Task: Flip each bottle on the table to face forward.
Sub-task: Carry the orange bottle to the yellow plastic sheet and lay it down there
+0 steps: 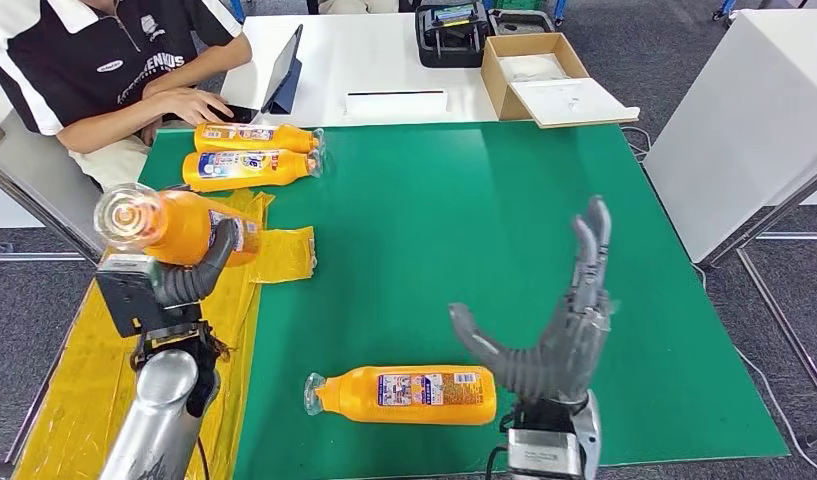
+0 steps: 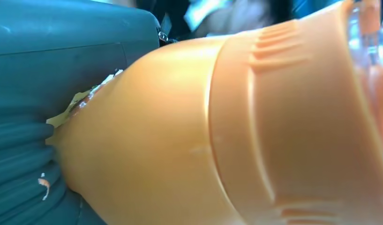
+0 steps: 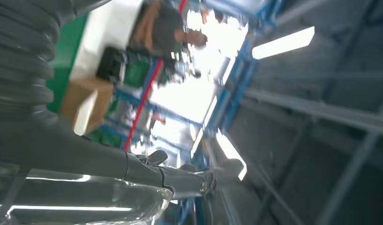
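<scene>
An orange bottle [image 1: 179,226] is held lifted at 9 o'clock, left hand [image 1: 189,280] fingers clamped around it. Right hand [image 1: 554,340] fingers are spread, empty. Label should be turned uppermost before lowering onto the surface [image 1: 464,220].

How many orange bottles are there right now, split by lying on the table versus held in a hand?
Lying on the green table: 3 (far pair, near bottle)
Held in the left hand: 1
Total: 4 orange bottles
</scene>
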